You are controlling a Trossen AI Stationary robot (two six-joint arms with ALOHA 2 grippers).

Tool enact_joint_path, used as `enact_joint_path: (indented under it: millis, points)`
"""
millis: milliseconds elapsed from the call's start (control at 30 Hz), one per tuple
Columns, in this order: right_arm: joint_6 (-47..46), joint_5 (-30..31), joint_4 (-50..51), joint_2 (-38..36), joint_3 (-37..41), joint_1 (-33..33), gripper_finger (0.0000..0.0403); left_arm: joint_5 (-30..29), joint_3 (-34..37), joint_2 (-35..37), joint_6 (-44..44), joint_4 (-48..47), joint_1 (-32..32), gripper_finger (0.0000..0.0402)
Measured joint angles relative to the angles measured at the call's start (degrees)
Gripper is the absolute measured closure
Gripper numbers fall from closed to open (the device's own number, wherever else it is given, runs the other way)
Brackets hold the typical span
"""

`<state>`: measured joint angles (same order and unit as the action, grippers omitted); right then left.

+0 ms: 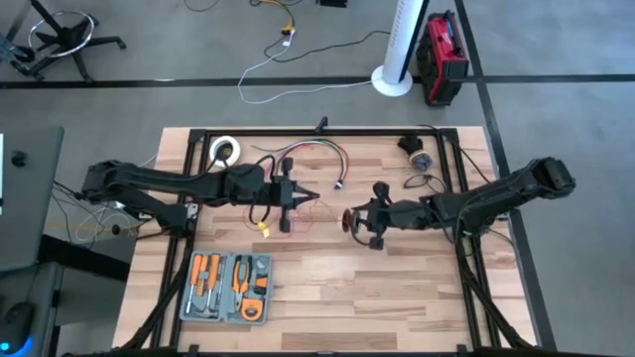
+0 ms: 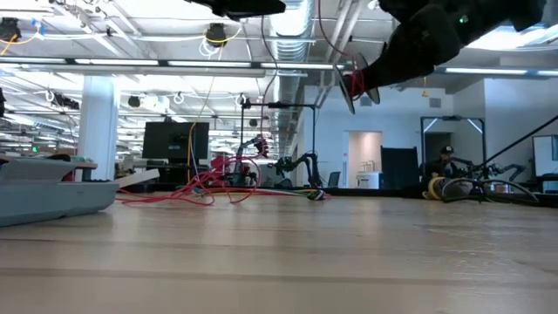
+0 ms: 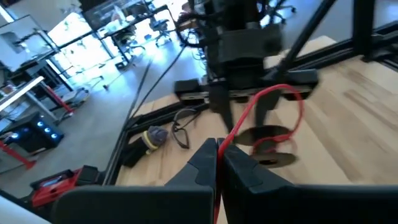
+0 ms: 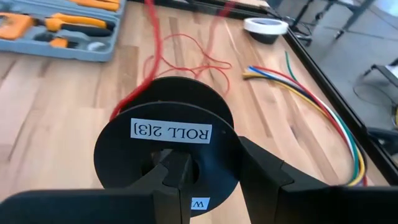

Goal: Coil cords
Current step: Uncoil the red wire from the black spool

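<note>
Red wire (image 1: 298, 210), thin as thread, runs from a loose tangle on the wood near the table's centre up to the left gripper (image 3: 217, 163), whose fingers are pressed together on it, and on to a black spool (image 4: 165, 146) labelled "ROLL 2[3]" that the right gripper (image 1: 349, 219) holds by its hub, closed on it, just to the 3 o'clock side of the left one. To wind well, I judge the left gripper should keep light tension and guide the wire between the spool's two flanges while the spool turns; too hard a pull could snap such a thin strand or drag the tangle into a knot. The pale wooden table (image 1: 327, 288) also carries a grey tool case (image 1: 226, 288) with orange-handled tools at 7 o'clock, a white tape roll (image 1: 225, 150) at 11 o'clock, and a bundle of coloured wires (image 1: 322, 154) at 12 o'clock. Beyond the table lies a grey floor with a white cable (image 1: 288, 61) and a red case (image 1: 444, 55); the low view shows a large open workshop behind.
</note>
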<state>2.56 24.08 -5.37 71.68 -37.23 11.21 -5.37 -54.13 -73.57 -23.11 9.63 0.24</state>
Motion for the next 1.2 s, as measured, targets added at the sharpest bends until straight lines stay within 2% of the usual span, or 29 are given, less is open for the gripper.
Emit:
enact_joint_path:
  millis: [233,400,667,767,933,1067,1200]
  points:
    - [-0.2,0.1,0.3,0.0,0.0,-3.1,0.0295,0.1,0.0,1.3,0.7,-4.2,-2.0,0.0401]
    - [-1.1,4.3,0.6,0.0,0.0,-4.7,0.0295,0.4,0.0,1.3,1.2,-6.5,-3.0,0.0401]
    - [0.8,13.4,-0.2,0.0,0.0,-6.8,0.0295,10.2,0.0,1.3,3.0,-16.0,-3.5,0.0401]
    - [1.5,15.0,-1.7,0.0,0.0,-7.3,0.0295,12.7,0.0,1.3,4.4,-19.5,-3.5,0.0401]
    - [5.4,15.0,-8.8,0.0,0.0,-6.1,0.0295,12.9,0.0,-0.2,5.8,-22.7,-3.5,0.0401]
    - [10.3,14.9,-15.6,0.0,0.0,-3.7,0.0295,12.4,0.0,-4.6,5.5,-22.4,-3.5,0.0401]
    - [14.3,10.6,-19.3,0.0,0.0,-1.3,0.0295,6.7,0.0,-9.4,5.4,-21.3,-3.5,0.0401]
